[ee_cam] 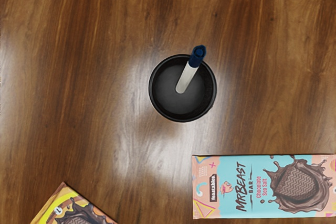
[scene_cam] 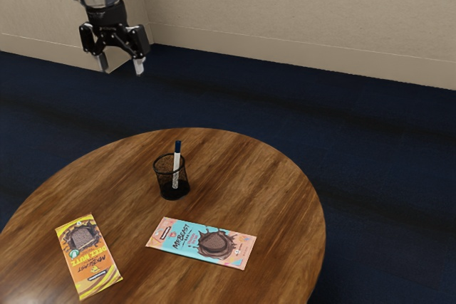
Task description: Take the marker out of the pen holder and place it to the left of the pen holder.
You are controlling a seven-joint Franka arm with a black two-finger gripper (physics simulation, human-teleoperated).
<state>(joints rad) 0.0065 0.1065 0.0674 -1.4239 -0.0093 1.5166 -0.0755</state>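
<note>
In the exterior view my gripper (scene_cam: 121,67) hangs high above the table's far side, open, its two fingertips apart with nothing between them. The black mesh pen holder (scene_cam: 171,187) stands upright on the table, well below the gripper. A white marker (scene_cam: 176,165) with a dark blue cap leans inside it, cap end up and sticking out over the rim. In the wrist view the pen holder (ee_cam: 157,105) is seen from above, and the marker (ee_cam: 188,77) rests with its blue cap across the rim.
On the round wooden table (scene_cam: 235,154) lie two chocolate bars. The blue and pink bar (scene_cam: 201,243) is close to the pen holder; the orange and yellow bar (scene_cam: 89,255) lies towards the exterior view's left. Beyond the table are dark blue carpet and beige walls.
</note>
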